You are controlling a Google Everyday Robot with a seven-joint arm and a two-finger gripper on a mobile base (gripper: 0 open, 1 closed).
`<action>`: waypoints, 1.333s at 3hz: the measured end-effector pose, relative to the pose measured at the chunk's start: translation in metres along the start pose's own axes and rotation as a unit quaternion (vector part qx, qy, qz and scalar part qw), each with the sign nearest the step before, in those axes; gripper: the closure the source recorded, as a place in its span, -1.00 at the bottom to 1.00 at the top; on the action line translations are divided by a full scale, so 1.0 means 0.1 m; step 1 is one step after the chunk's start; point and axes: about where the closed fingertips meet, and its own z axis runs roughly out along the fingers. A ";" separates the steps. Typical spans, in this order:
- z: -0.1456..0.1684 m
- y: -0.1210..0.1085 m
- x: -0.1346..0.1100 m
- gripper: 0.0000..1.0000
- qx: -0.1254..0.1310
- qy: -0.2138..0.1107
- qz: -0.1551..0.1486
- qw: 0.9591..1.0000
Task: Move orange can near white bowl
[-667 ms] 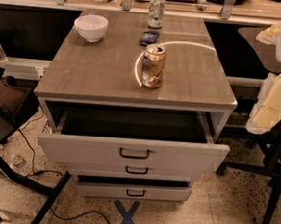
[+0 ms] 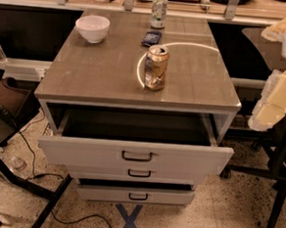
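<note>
The orange can point(image 2: 156, 68) stands upright on the grey cabinet top point(image 2: 96, 78), right of its middle, golden with a silver top and a dented side. The white bowl point(image 2: 92, 28) sits at the far left corner of the same top, well apart from the can. My gripper point(image 2: 263, 117) hangs at the end of the cream arm at the right edge of the view. It is beyond the cabinet's right side, higher than the top, and touches nothing.
A white-and-green can point(image 2: 159, 11) stands at the far edge and a small dark object point(image 2: 151, 38) lies in front of it. The top drawer point(image 2: 135, 154) is pulled out and open. A dark chair point(image 2: 6, 106) stands left, black stands right.
</note>
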 end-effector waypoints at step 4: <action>0.96 -1.45 -0.67 -1.00 0.063 -0.461 0.144 0.873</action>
